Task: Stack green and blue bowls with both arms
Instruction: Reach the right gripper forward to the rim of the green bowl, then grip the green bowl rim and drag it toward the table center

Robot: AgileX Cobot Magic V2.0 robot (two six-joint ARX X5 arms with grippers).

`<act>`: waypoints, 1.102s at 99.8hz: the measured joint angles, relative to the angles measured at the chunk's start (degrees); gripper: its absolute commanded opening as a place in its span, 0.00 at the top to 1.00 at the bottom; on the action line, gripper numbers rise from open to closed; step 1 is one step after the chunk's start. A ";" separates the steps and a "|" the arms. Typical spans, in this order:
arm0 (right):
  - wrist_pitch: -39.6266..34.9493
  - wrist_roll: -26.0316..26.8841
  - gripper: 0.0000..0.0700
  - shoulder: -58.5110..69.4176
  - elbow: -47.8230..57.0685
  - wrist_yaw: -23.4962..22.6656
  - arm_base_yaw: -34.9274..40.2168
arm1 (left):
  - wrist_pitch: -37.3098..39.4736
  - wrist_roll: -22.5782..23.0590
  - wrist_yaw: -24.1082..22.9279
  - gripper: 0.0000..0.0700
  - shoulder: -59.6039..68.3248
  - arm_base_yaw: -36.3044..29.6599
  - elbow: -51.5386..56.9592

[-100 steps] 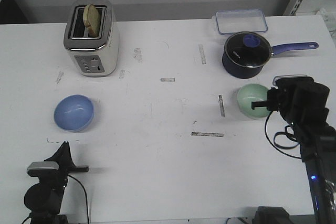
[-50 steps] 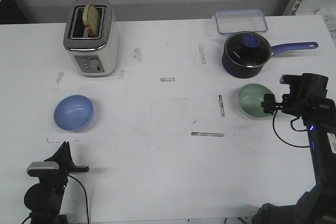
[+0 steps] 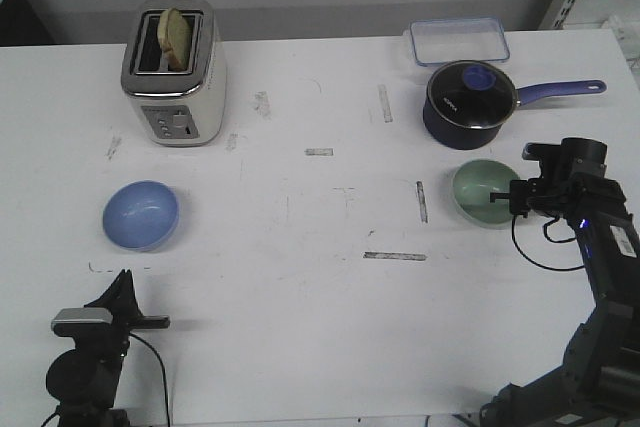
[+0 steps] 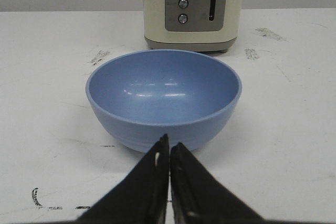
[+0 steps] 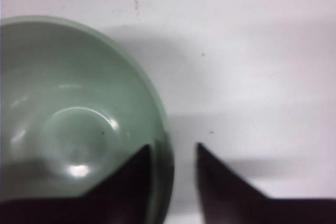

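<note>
— Front view: where are the bowls?
— Smooth periwinkle-blue bowl [image 3: 141,214] sits left; pale mint-green bowl [image 3: 484,193] right.
— And the grippers?
— Right gripper [image 5: 172,156] spread, straddling the green rim; left gripper [image 4: 169,146] clenched, empty.

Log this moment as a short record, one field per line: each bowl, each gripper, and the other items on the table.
green bowl: upright, just in front of the saucepan
blue bowl: upright, table's left side, untouched
right gripper: open, fingers straddling the green bowl's rim
left gripper: shut, short of the blue bowl, holding nothing
toaster: behind the blue bowl, bread in one slot
clear container: behind the saucepan
stacking: not yet done
</note>
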 measured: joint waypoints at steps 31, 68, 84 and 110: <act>0.33 0.02 1.00 -0.52 0.07 -0.31 0.00 | -0.02 0.00 -0.02 1.00 0.00 0.00 0.00; -0.59 3.28 1.00 -16.85 0.44 -6.10 6.58 | 0.00 0.00 -0.02 1.00 -0.02 0.00 0.00; -0.55 7.52 1.00 -20.85 0.72 -11.26 17.90 | 0.00 0.00 -0.02 1.00 0.00 0.00 0.00; -0.63 10.73 1.00 -16.61 0.72 -10.99 40.92 | 0.00 0.00 -0.02 1.00 0.00 0.00 0.00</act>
